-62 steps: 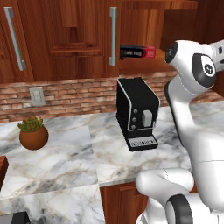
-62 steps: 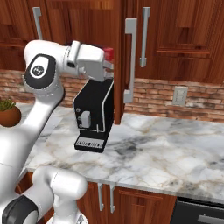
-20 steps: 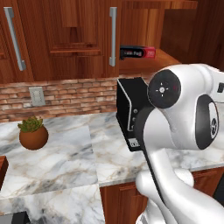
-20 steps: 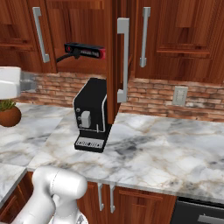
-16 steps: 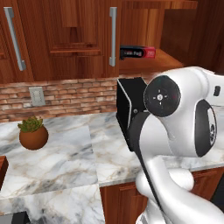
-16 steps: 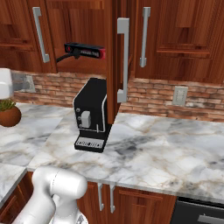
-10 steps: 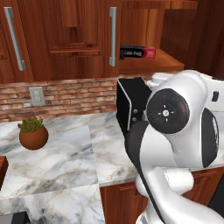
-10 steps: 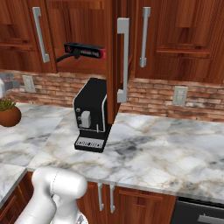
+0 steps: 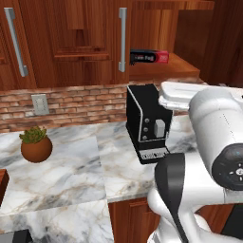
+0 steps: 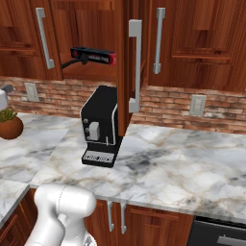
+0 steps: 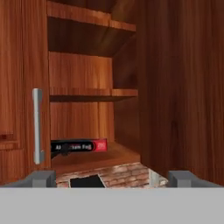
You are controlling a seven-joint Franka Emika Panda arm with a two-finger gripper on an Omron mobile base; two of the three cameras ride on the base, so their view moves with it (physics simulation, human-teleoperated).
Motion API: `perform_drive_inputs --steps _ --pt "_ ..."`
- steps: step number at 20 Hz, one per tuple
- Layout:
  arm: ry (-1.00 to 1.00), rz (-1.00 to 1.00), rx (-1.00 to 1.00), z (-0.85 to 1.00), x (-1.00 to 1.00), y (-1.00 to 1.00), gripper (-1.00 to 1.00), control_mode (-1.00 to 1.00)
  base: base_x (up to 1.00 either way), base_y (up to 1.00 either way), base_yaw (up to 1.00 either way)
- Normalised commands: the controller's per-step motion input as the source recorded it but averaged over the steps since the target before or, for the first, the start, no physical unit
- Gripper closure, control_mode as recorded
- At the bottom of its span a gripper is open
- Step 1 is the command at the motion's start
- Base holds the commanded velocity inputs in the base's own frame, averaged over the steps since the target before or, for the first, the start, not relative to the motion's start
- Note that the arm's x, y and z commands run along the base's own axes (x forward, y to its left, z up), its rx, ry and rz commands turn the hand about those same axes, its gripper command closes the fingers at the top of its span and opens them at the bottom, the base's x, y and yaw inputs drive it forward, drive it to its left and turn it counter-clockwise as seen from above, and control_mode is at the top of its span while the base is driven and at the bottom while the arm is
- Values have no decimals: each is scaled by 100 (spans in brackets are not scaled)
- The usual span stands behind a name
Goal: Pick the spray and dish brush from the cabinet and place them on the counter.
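Swung right, arm [image 9: 223,142] faces open cabinet [image 11: 92,92]

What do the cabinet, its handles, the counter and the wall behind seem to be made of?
Cabinet: reddish-brown wood, panelled, with visible grain and a slight sheen. Handles: probably brushed metal, a flat matte grey. Counter: polished marble or a lookalike, white-grey with brownish veins. Wall: red brick with pale mortar lines, matte.
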Motion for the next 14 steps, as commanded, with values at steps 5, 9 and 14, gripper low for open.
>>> perform_drive_inputs --steps 5,9,14 --pt "-19 18 -6 0 -9 32 -100 -100 0 0 0" --pt "-11 10 -7 0 -2 27 -100 -100 0 0 0" --pt "-9 5 -10 9 0 16 -100 -100 0 0 0"
